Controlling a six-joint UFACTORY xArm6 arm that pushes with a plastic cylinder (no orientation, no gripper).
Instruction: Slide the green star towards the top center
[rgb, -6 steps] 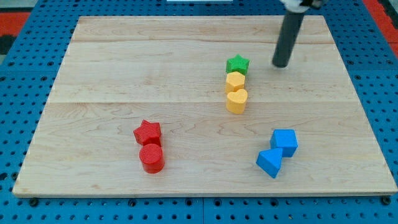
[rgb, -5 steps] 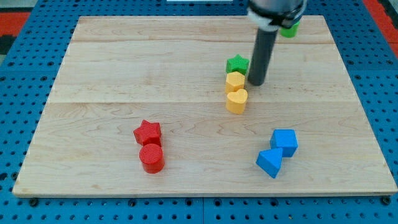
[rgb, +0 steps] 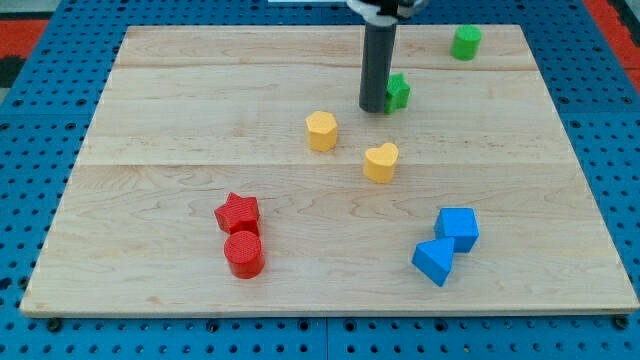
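My tip (rgb: 374, 108) is set touching the green star (rgb: 398, 91) at the star's eight o'clock, so a push would carry it mainly to the right and only slightly up the board (rgb: 180, 100). No jaws are fitted; nothing is gripped. The star is found upper centre-right.

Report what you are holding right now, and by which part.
Nothing is held; I have no claw. My tip only rests on the board against the green star, at that block's left side in the view.
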